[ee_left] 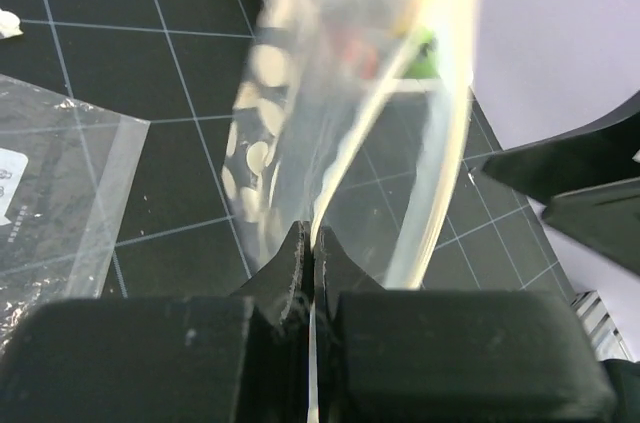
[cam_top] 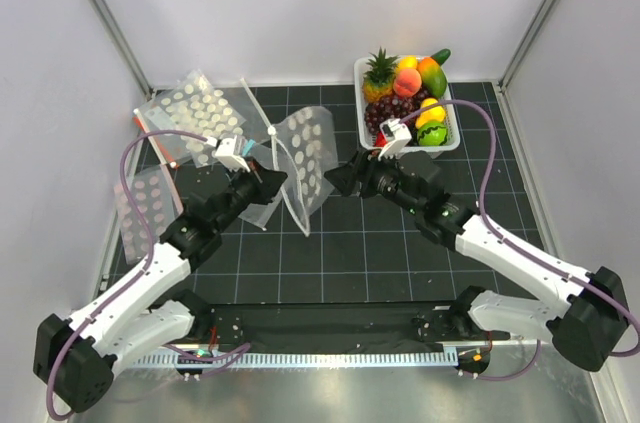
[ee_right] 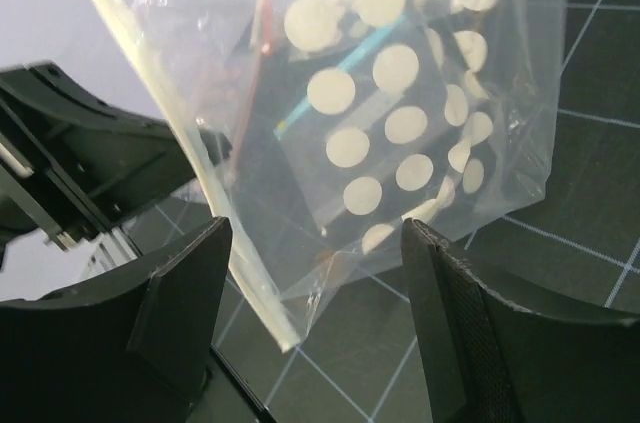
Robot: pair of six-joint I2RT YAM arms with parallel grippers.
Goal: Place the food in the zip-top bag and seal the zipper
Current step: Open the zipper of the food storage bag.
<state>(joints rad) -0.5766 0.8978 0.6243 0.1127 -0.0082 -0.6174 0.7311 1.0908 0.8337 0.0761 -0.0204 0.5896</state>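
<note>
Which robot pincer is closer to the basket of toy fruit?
Right. The right pincer sits open by the basket's near left corner; the left pincer is farther left, pinching the dotted bag.

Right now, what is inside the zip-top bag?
No food shows inside the clear dotted zip-top bag; the toy fruit lies in the white basket. The left tool covers the pinched edge.

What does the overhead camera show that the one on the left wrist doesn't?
Only the overhead view shows the dotted sheets at the left and the toy food sharp in its white basket. Only the left wrist view shows, close up, the left hand pinched shut on the zip-top bag at its edge. Both show that bag held up, with the right hand open beside it.
</note>
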